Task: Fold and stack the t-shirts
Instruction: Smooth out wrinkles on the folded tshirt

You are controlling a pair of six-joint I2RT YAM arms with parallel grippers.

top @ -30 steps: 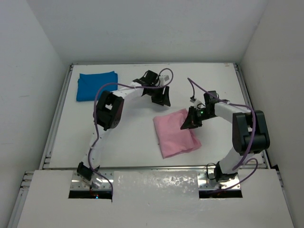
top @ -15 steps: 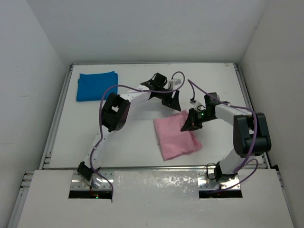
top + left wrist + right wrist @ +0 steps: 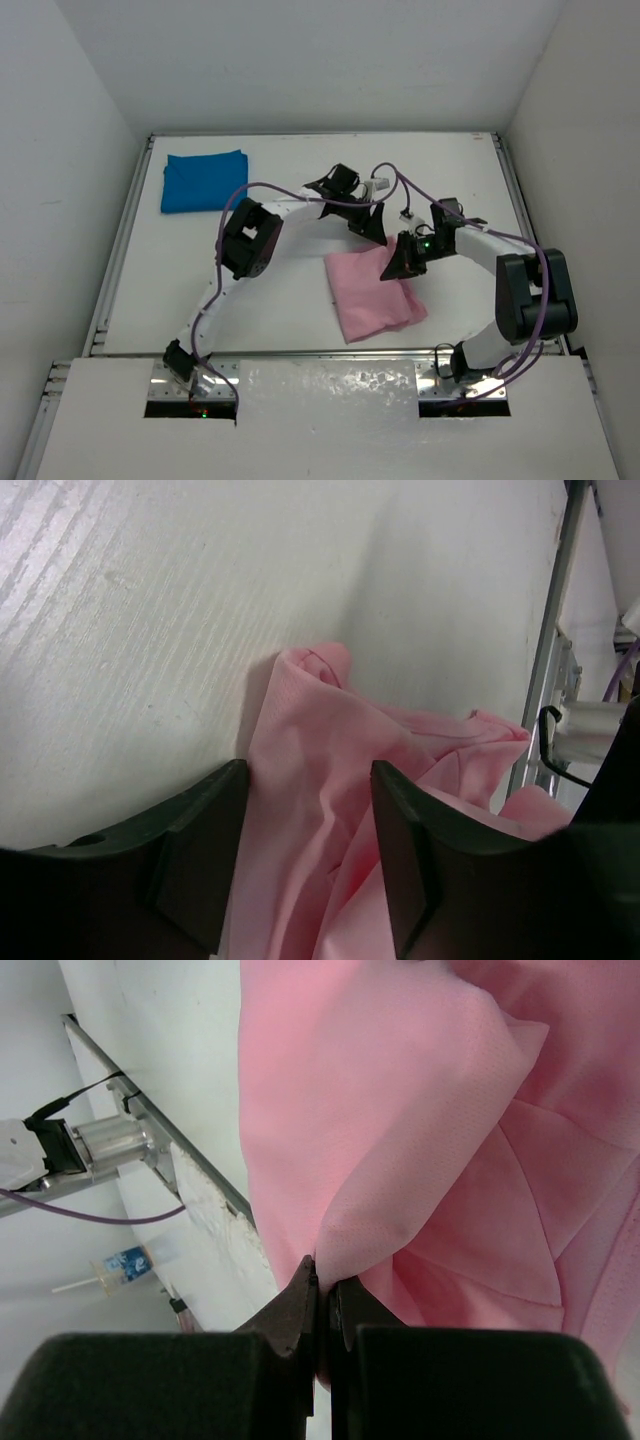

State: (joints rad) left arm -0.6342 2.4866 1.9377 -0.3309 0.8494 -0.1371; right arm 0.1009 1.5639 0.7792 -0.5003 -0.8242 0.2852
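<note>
Now my right gripper [image 3: 322,1278] is pinched tight on a fold of the pink t-shirt [image 3: 372,298] at its 2 o'clock corner, while my left gripper [image 3: 308,780] hangs wide apart astride the 12 o'clock edge. From the left gripper the cloth runs toward 6 o'clock, long axis roughly 11 to 5. The blue t-shirt [image 3: 203,181] lies folded, well apart at 10 o'clock.

The pink shirt [image 3: 372,292], near and right of centre, is plain light pink with a fine knit grain. The blue shirt [image 3: 203,180], far left, is plain bright blue. The tabletop [image 3: 290,310] is white. The left arm [image 3: 296,207] and right arm [image 3: 478,240] are white with black joints and purple cables [image 3: 262,184].
</note>
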